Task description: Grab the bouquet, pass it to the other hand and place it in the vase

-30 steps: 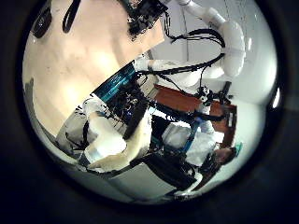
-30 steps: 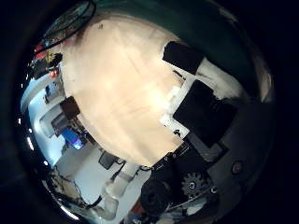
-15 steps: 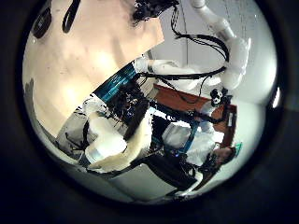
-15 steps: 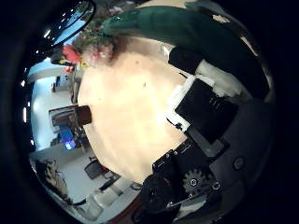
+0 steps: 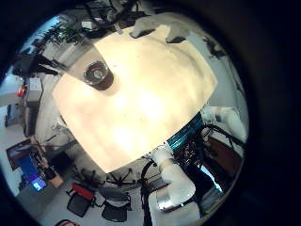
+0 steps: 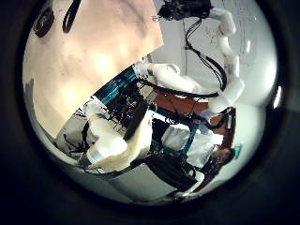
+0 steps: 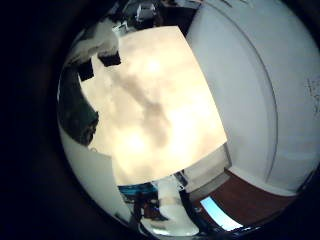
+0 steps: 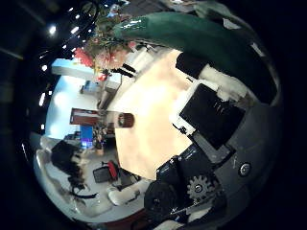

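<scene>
Right hand (image 8: 206, 115) clamps the bouquet (image 8: 144, 36) (green stems across its palm); vase (image 8: 125, 120) on table (image 8: 153, 105); left hand's grip cannot be told.

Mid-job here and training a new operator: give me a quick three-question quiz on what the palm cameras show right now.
1. True or false: the bouquet already stands in the vase.
2. What shows close to the palm of the right hand in its thumb side view? A) the bouquet B) a plate C) a bottle
3. Fill in: the vase stands upright on the ____.

Key: 1 false, the vase is empty and the bouquet is apart from it. 2 A. 3 table.
</scene>
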Tool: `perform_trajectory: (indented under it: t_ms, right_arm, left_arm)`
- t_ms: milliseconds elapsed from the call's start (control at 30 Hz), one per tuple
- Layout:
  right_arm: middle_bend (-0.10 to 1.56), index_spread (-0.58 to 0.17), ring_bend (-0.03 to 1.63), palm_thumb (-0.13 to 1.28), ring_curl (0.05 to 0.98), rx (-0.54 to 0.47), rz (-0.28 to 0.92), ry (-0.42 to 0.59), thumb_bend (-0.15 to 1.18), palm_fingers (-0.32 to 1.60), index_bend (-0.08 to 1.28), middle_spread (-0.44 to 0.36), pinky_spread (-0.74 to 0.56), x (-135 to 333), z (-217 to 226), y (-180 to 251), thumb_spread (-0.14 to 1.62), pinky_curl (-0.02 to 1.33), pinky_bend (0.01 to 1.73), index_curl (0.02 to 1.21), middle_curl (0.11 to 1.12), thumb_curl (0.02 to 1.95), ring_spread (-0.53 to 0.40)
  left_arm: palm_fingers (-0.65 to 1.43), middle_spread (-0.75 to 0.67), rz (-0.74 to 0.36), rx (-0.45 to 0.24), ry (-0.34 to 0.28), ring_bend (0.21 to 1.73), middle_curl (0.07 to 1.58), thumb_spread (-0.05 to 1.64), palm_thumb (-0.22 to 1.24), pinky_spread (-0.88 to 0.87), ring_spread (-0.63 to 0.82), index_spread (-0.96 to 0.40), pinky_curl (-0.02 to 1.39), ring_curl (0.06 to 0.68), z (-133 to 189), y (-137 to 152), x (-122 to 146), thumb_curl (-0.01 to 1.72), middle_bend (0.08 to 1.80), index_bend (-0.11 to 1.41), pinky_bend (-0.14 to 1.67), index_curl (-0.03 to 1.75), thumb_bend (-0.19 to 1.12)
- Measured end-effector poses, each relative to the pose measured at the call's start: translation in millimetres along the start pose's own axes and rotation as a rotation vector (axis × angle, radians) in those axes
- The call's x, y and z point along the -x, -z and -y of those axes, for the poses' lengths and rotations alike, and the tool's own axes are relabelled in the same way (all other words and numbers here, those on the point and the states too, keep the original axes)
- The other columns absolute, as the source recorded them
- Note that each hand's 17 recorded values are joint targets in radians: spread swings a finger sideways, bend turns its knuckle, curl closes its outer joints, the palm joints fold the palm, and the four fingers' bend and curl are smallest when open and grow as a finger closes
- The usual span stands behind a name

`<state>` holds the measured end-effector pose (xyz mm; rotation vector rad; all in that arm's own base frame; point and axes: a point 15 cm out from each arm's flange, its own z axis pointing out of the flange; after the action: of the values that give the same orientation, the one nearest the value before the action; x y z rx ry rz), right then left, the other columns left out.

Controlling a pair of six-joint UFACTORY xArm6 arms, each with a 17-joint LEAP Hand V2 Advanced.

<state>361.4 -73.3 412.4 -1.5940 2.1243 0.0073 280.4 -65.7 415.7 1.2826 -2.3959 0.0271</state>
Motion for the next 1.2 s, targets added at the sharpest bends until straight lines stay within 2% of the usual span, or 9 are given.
perform_trajectory:
  t_ms: [267,400,533,667,733,933,1033,1200]
  right_arm:
    - [1.35,-0.266,1.47,1.16,0.668,-0.112,0.342,0.092,0.03,1.15,1.12,-0.128,-0.17,62.0,-9.6,63.9,0.85,0.53,1.45,0.96,0.81,0.95,-0.181]
    - [1.36,-0.257,1.47,1.15,0.668,-0.149,0.460,0.130,0.02,1.15,1.13,-0.126,-0.17,81.0,-12.8,86.6,0.84,0.56,1.44,0.95,0.79,0.98,-0.179]
    - [1.37,-0.250,1.48,1.15,0.671,-0.144,0.625,0.180,0.01,1.15,1.14,-0.124,-0.18,118.3,-20.5,107.9,0.84,0.58,1.42,0.94,0.78,1.01,-0.179]
    - [1.37,-0.245,1.48,1.16,0.672,-0.116,0.746,0.236,0.01,1.15,1.15,-0.123,-0.18,141.4,-35.5,124.1,0.84,0.60,1.41,0.93,0.78,1.03,-0.179]
    - [1.37,-0.243,1.48,1.16,0.672,-0.098,0.805,0.266,0.00,1.15,1.15,-0.123,-0.19,156.2,-42.3,129.0,0.84,0.61,1.40,0.92,0.77,1.04,-0.178]
    - [1.38,-0.237,1.48,1.16,0.671,-0.054,0.861,0.331,-0.01,1.15,1.16,-0.122,-0.18,174.2,-59.2,123.0,0.84,0.64,1.38,0.91,0.76,1.06,-0.177]
    - [1.39,-0.235,1.48,1.15,0.671,-0.018,0.884,0.362,-0.01,1.15,1.17,-0.122,-0.18,182.3,-69.2,113.3,0.84,0.65,1.37,0.91,0.76,1.07,-0.178]
    - [1.39,-0.232,1.48,1.15,0.671,0.036,0.916,0.412,-0.01,1.15,1.18,-0.121,-0.19,194.7,-90.0,98.2,0.84,0.68,1.36,0.90,0.76,1.09,-0.178]
  left_arm:
    - [0.24,0.28,-0.174,-0.115,0.028,0.48,0.32,1.19,0.27,0.57,0.50,0.01,0.15,0.191,15.8,19.8,-10.3,0.29,0.19,0.18,0.32,0.39,-0.02]
    - [0.24,0.28,-0.272,-0.163,0.006,0.49,0.32,1.19,0.27,0.57,0.50,0.02,0.15,0.190,20.6,29.7,-25.5,0.29,0.19,0.18,0.33,0.39,-0.02]
    - [0.23,0.28,-0.356,-0.239,-0.007,0.49,0.32,1.18,0.26,0.57,0.50,0.04,0.15,0.191,27.4,45.4,-35.7,0.29,0.19,0.17,0.34,0.38,-0.02]
    - [0.22,0.29,-0.465,-0.294,-0.040,0.50,0.32,1.16,0.25,0.57,0.50,0.06,0.15,0.192,38.6,57.8,-54.4,0.29,0.19,0.17,0.35,0.37,-0.02]
    - [0.22,0.30,-0.528,-0.343,-0.045,0.51,0.33,1.15,0.24,0.57,0.50,0.07,0.15,0.193,42.1,69.5,-58.0,0.29,0.20,0.17,0.35,0.37,-0.02]
    - [0.21,0.32,-0.742,-0.447,-0.096,0.52,0.33,1.10,0.25,0.56,0.50,0.10,0.16,0.192,55.8,105.3,-87.6,0.30,0.20,0.17,0.37,0.35,-0.02]
    - [0.20,0.33,-0.845,-0.490,-0.098,0.53,0.34,1.08,0.25,0.56,0.50,0.11,0.16,0.192,56.3,121.6,-92.1,0.31,0.20,0.16,0.37,0.35,-0.02]
    - [0.19,0.34,-0.959,-0.500,-0.121,0.54,0.34,1.05,0.25,0.56,0.51,0.13,0.16,0.192,63.1,134.3,-105.0,0.31,0.20,0.17,0.38,0.34,-0.03]
